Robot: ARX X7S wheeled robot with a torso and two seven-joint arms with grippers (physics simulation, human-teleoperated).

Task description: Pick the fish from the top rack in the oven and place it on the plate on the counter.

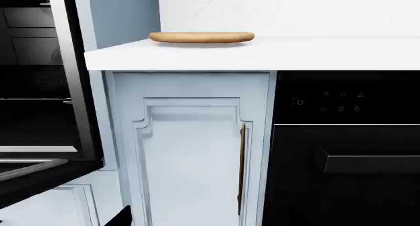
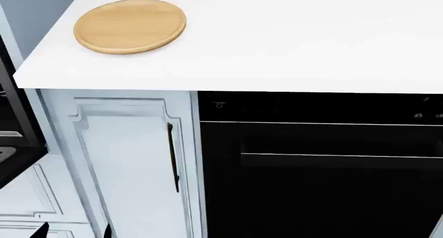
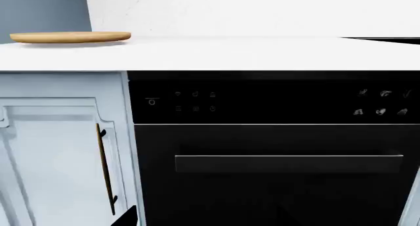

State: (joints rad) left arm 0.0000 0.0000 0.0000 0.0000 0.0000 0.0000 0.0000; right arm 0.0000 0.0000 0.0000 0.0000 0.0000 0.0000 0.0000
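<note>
The wooden plate lies flat and bare on the white counter, near the counter's left end and well back from the front edge. In the left wrist view the same plate shows edge-on as a thin tan disc against the pale wall, and the right wrist view shows it at the far end of the countertop.

Below the counter stands a white panelled cabinet door with a slim dark vertical handle, and just beside it a glossy black built-in appliance with a row of small control icons and a horizontal bar handle; its door is shut.

At the side of the left wrist view a second black oven is open (its dark interior shows thin horizontal rails, and part of a grey rimmed tray juts out low down). The fish does not appear in any view, so I cannot tell where it lies.

Both grippers' dark fingertips show at the bottom edge of their wrist views, so I can tell that their jaws are wide
</note>
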